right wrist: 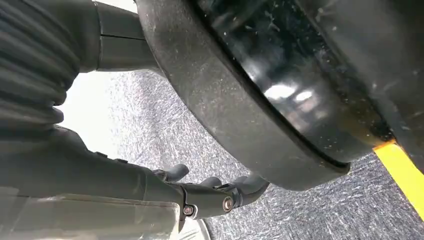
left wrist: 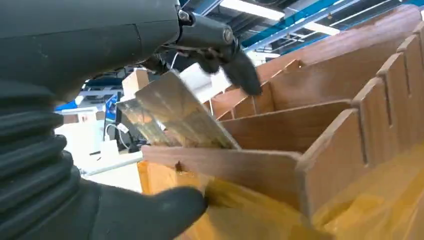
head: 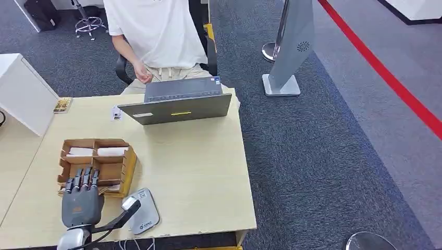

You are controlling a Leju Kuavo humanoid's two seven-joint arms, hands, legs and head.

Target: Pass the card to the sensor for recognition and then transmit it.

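1. Head view: the left hand (head: 82, 200), lower left, reaches its fingers over the near compartments of the cardboard organizer (head: 97, 165); the sensor (head: 143, 210) lies just right of it. No writing is legible.
2. Left wrist view: the card (left wrist: 181, 114) tilts, long axis running from upper left down into the organizer, between the hand's open thumb and fingers (left wrist: 235, 59), not yet gripped.
3. Right wrist view: the right hand (right wrist: 210, 192) hangs over carpet, fingers curled, holding nothing.

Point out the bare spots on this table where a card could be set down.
Widest free patch: the table between the laptop, the wooden card box and the right edge. Crowded: the near-left corner, where the left hand reaches into the box beside the grey sensor.
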